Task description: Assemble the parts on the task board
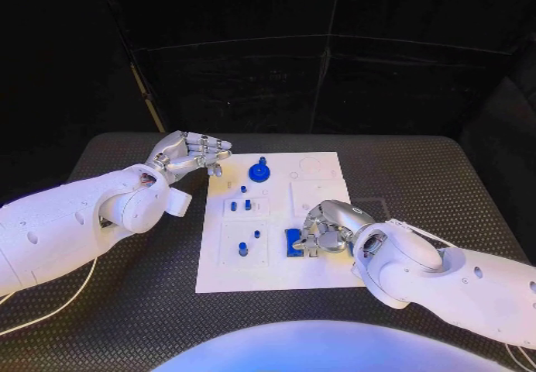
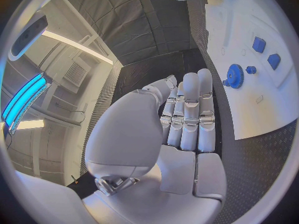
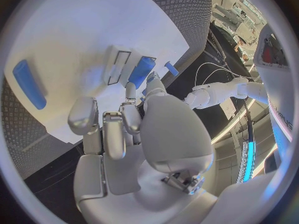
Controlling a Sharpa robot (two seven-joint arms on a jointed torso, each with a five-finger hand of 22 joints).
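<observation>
The right hand is curling over a blue part, perhaps pinching it; fingers are hiding the contact. The left hand is hovering, fingers pressed together.

**Table surface**

Black textured table carries the white task board, lying flat at centre. Board's near right part sits under the right hand; its far left corner is just beside the left hand.

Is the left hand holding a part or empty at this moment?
Empty. The left hand hangs past the task board's far left corner, fingers curled in on nothing; the blue gear stands apart.
</observation>
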